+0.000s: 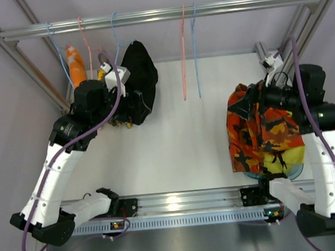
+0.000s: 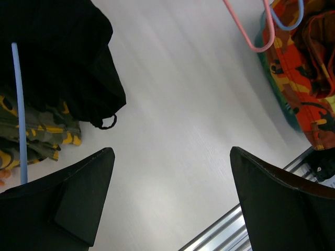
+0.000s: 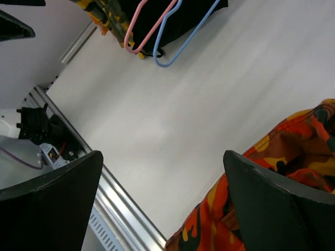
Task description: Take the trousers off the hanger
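Left end effector [image 2: 172,151] gapes beside bunched black trousers [image 2: 63,52] on blue hanger [image 2: 18,104]

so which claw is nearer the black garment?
Left. The left claw sits right beside the black garment; the right claw is across the table, by the orange camo pile.
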`<action>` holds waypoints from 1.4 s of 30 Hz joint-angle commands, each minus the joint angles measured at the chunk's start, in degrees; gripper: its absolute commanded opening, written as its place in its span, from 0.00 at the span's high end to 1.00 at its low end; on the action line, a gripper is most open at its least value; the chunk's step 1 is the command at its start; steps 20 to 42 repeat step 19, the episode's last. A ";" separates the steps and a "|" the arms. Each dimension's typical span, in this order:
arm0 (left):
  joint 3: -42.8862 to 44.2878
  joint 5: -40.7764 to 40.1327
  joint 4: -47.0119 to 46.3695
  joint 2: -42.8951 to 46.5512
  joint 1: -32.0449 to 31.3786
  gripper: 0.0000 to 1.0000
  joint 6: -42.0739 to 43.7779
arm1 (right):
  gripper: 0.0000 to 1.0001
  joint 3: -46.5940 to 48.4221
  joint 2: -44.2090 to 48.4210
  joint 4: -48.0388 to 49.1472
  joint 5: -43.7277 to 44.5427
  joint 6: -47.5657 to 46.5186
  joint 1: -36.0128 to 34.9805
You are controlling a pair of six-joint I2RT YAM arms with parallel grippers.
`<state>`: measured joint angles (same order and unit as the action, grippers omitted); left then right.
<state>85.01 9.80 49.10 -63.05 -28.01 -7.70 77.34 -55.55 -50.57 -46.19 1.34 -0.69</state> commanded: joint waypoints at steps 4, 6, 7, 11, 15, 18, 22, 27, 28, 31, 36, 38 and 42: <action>-5.55 -5.67 3.19 7.40 0.93 0.02 2.96 | 0.00 -7.81 9.49 -2.52 2.68 -8.11 0.16; -7.22 -6.99 3.19 9.59 1.73 0.02 3.31 | 0.01 -8.43 11.77 -2.96 3.13 -8.90 0.07; -7.66 -7.34 3.19 10.39 2.51 0.02 3.57 | 0.01 -8.96 12.39 -3.22 3.56 -9.08 0.07; -9.86 -8.13 3.45 13.21 4.45 0.02 3.66 | 0.01 -10.72 15.46 -2.44 3.92 -8.12 0.16; -10.65 -5.77 3.37 14.53 6.21 0.02 3.05 | 0.01 -11.77 15.65 -1.99 2.52 -6.71 0.07; -10.13 -4.53 3.46 14.71 7.09 0.02 2.78 | 0.01 -11.60 15.56 -1.82 2.07 -6.09 0.16; -9.69 -3.92 3.46 14.71 7.79 0.02 2.70 | 0.01 -11.42 15.56 -1.90 2.07 -6.09 0.16; -9.69 -3.92 3.46 14.71 7.79 0.02 2.70 | 0.01 -11.42 15.56 -1.90 2.07 -6.09 0.16; -9.69 -3.92 3.46 14.71 7.79 0.02 2.70 | 0.01 -11.42 15.56 -1.90 2.07 -6.09 0.16; -9.69 -3.92 3.46 14.71 7.79 0.02 2.70 | 0.01 -11.42 15.56 -1.90 2.07 -6.09 0.16; -9.69 -3.92 3.46 14.71 7.79 0.02 2.70 | 0.01 -11.42 15.56 -1.90 2.07 -6.09 0.16; -9.69 -3.92 3.46 14.71 7.79 0.02 2.70 | 0.01 -11.42 15.56 -1.90 2.07 -6.09 0.16; -9.69 -3.92 3.46 14.71 7.79 0.02 2.70 | 0.01 -11.42 15.56 -1.90 2.07 -6.09 0.16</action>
